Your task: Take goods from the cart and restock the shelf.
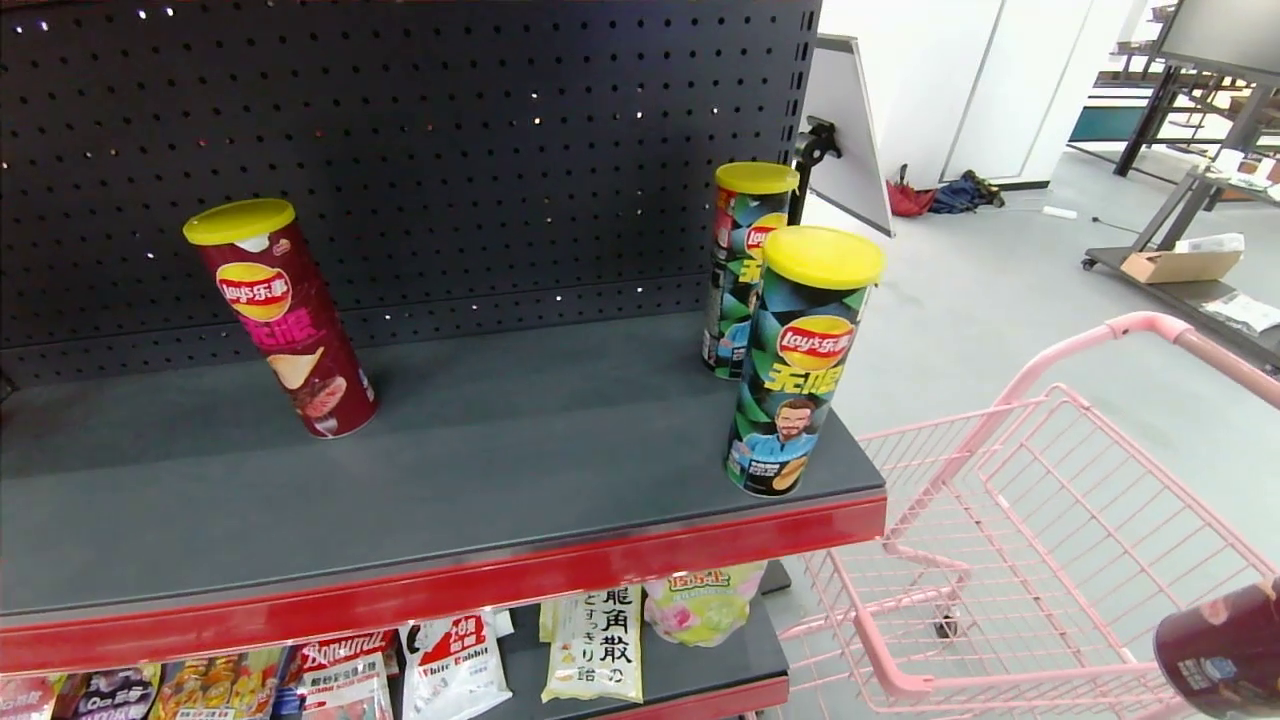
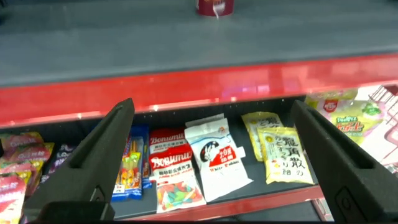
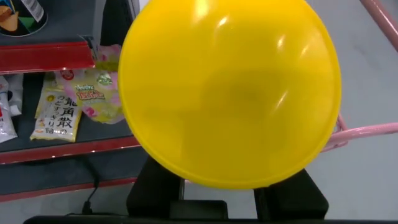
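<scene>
A maroon chip can [image 1: 1222, 650] with a yellow lid [image 3: 230, 87] is held over the pink cart [image 1: 1010, 470], at the right of the shelf. My right gripper [image 3: 224, 194] is shut on it, dark fingers [image 3: 158, 186] showing under the lid. On the grey shelf board [image 1: 480, 470] stand a maroon can [image 1: 287, 322] at the back left and two green cans [image 1: 806, 365] [image 1: 745, 265] at the right end. My left gripper [image 2: 211, 162] is open and holds nothing, in front of the shelf's red front edge [image 2: 205, 84]. The maroon can's base [image 2: 214, 6] lies beyond that edge.
A black pegboard wall [image 1: 400, 150] backs the shelf. The lower shelf holds several snack bags [image 2: 217, 155] [image 1: 598, 640]. A white board [image 1: 850, 130] leans past the shelf's right end. Open grey floor [image 1: 1000, 270] lies behind the cart.
</scene>
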`<state>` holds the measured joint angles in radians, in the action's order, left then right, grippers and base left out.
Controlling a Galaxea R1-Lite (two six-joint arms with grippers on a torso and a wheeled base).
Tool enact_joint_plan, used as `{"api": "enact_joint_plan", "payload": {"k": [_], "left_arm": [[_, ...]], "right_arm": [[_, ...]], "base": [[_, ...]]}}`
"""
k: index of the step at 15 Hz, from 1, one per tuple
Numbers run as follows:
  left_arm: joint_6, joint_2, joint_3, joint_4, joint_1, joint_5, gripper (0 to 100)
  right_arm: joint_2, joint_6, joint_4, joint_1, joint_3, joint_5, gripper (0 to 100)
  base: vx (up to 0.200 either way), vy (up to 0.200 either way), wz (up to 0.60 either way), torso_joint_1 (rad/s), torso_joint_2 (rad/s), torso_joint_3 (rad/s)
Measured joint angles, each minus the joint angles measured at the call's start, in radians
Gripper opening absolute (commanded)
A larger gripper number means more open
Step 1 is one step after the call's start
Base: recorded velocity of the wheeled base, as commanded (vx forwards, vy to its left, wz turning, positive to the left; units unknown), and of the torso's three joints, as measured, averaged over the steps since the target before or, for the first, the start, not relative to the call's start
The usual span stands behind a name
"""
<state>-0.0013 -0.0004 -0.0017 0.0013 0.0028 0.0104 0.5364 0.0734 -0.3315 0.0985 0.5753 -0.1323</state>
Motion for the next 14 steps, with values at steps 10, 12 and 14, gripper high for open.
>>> {"api": "enact_joint_plan", "payload": {"k": [10, 12, 14], "left_arm": [[0.000, 0.000, 0.000, 0.001, 0.000, 0.000, 100], [0.000, 0.000, 0.000, 0.000, 0.000, 0.000, 100], [0.000, 0.000, 0.000, 0.001, 0.000, 0.000, 100]], "right_arm": [[-0.021, 0.023, 0.004, -0.007, -0.044, -0.010, 0], [-0.026, 0.023, 0.006, -0.007, -0.054, -0.010, 0], [-0.041, 0.040, 0.006, -0.009, -0.070, -0.016, 0]], "base": [[0.000, 0.000, 0.24, 0.064, -0.15, -0.088], [0.000, 0.000, 0.30, 0.004, 0.00, 0.001], [0.000, 0.000, 0.00, 0.000, 0.00, 0.000]]}}
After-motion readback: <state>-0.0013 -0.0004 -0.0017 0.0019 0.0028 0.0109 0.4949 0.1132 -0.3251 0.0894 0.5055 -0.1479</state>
